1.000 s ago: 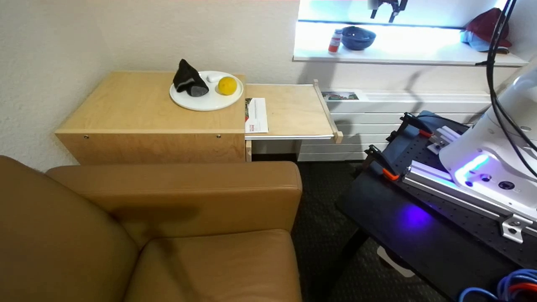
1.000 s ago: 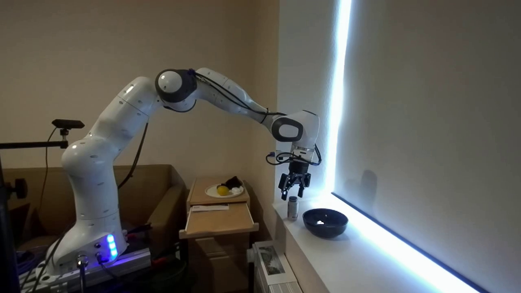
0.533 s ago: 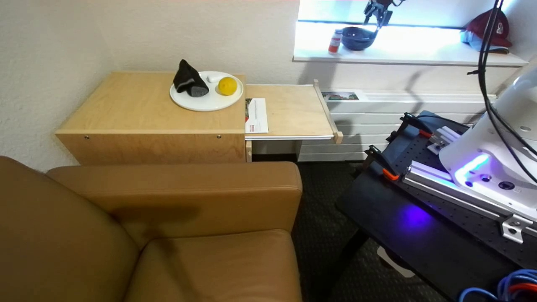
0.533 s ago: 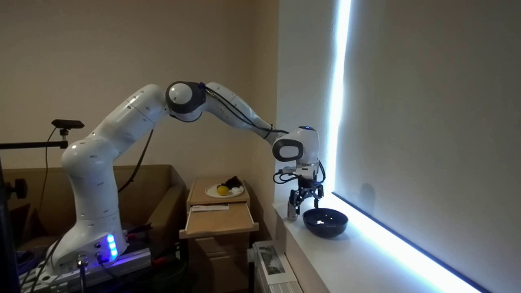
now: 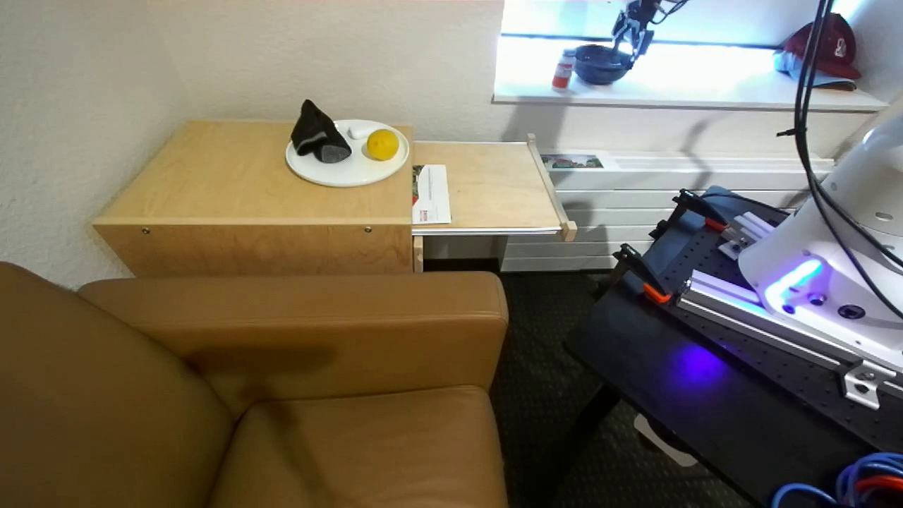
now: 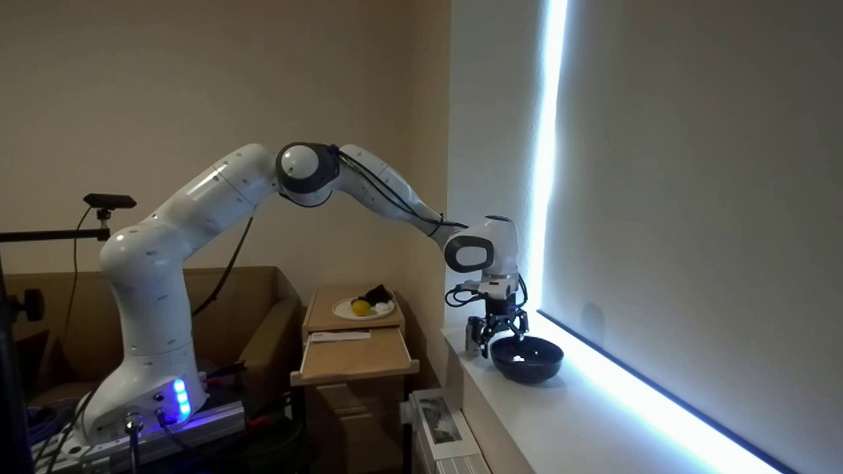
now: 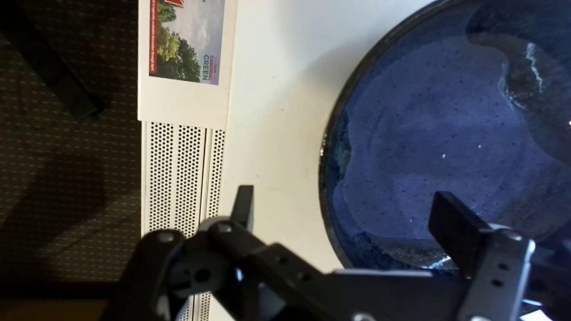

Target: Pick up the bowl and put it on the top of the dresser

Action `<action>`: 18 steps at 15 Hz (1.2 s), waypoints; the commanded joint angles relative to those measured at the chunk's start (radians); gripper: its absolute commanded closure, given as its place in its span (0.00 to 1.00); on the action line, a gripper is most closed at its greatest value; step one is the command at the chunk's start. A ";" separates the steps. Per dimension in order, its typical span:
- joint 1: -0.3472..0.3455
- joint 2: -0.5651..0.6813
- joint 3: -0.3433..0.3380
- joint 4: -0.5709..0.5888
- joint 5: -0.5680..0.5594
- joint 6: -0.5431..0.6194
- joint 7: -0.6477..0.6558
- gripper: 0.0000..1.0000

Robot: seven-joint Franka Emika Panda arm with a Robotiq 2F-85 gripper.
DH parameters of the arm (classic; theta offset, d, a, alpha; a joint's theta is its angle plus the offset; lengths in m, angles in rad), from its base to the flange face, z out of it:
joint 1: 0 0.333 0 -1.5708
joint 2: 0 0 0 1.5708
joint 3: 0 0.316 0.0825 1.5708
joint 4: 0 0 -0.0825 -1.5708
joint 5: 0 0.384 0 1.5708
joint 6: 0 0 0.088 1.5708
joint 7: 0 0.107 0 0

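The dark blue bowl [image 5: 592, 69] stands upright on the white windowsill. It also shows in an exterior view [image 6: 527, 367] and fills the right of the wrist view [image 7: 428, 133]. My gripper [image 7: 342, 195] is open, with nothing between the fingers but a stretch of the bowl's near rim. In the wrist view one finger is outside the rim over the sill and the other is over the bowl's inside. In an exterior view the gripper [image 6: 503, 345] is low at the bowl's edge; contact cannot be told. The dresser [image 5: 233, 176] is light tan wood; its top shows in both exterior views [image 6: 323, 309].
A small bottle [image 5: 562, 70] stands on the windowsill [image 5: 705, 88] close beside the bowl. A white plate [image 5: 338, 178] with a yellow fruit [image 5: 382, 144] and a dark cloth-like thing lies on the dresser. A pull-out shelf [image 5: 494, 183] juts beside it. A brown couch [image 5: 303, 303] stands in front.
My gripper has come down from above the sill to the bowl's rim, one finger now over the inside. The fingers stay open. The bowl has not moved.
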 commanded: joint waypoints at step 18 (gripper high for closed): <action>-0.101 0.058 0.087 0.069 0.069 -0.191 -0.009 0.89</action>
